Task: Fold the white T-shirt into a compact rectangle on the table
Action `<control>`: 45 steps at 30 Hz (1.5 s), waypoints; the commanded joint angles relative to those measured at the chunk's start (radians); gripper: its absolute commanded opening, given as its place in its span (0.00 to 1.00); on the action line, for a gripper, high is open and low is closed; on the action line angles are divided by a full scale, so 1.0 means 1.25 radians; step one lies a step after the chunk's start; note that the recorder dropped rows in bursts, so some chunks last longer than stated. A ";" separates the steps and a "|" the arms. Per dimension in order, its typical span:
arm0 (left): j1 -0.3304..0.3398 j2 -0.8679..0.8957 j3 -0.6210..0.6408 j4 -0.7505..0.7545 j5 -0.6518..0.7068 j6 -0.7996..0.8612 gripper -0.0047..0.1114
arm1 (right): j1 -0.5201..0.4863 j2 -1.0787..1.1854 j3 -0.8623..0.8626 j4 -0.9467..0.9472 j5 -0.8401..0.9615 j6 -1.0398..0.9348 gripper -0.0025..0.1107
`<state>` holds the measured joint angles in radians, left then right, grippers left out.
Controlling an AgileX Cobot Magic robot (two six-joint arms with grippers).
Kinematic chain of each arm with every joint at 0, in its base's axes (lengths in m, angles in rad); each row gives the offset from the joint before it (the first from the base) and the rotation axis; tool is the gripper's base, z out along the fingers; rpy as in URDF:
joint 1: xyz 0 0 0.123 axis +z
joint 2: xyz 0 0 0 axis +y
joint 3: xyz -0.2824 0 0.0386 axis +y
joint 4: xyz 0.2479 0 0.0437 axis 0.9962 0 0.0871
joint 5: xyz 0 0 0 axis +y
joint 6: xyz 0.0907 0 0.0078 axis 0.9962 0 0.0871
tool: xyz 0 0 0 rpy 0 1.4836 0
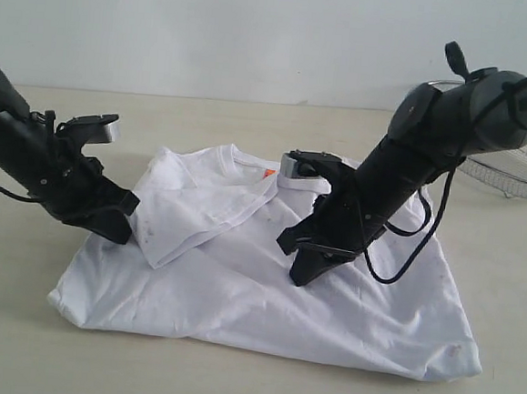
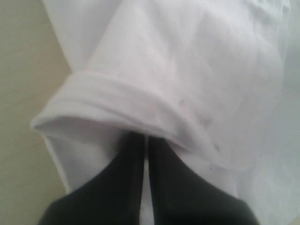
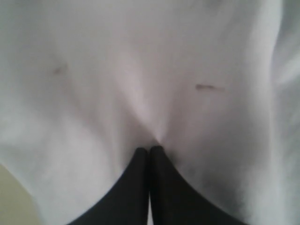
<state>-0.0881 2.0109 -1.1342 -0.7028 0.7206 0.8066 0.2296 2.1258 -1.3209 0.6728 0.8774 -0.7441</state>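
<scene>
Shirt (image 1: 265, 288) — white, spread on the surface (image 1: 231, 377), near sleeve folded inward.
Left gripper (image 1: 119, 231): jaws together, tips under the sleeve hem.
Right gripper (image 1: 303, 275): jaws together at a pucker mid-body; pinch uncertain.
Step, likely: early side fold. Next calls for a sure hold on an edge.
Basket (image 1: 512, 171) — well apart, no obstruction.
</scene>
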 commanded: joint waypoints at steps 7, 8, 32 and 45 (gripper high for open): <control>-0.012 0.002 -0.005 -0.017 0.013 -0.002 0.08 | 0.001 0.028 0.001 -0.007 0.003 0.002 0.02; -0.015 0.002 -0.005 -0.017 0.011 -0.001 0.08 | 0.001 0.028 0.001 -0.007 0.003 0.002 0.02; -0.040 0.098 -0.200 -0.322 -0.260 0.108 0.08 | 0.001 0.028 0.001 -0.022 0.034 0.002 0.02; -0.046 0.037 -0.200 -0.171 -0.070 0.097 0.08 | 0.001 -0.005 0.001 -0.066 -0.065 0.030 0.02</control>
<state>-0.1390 2.0689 -1.3788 -0.9571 0.5840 0.9334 0.2315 2.1313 -1.3267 0.6529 0.8734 -0.7187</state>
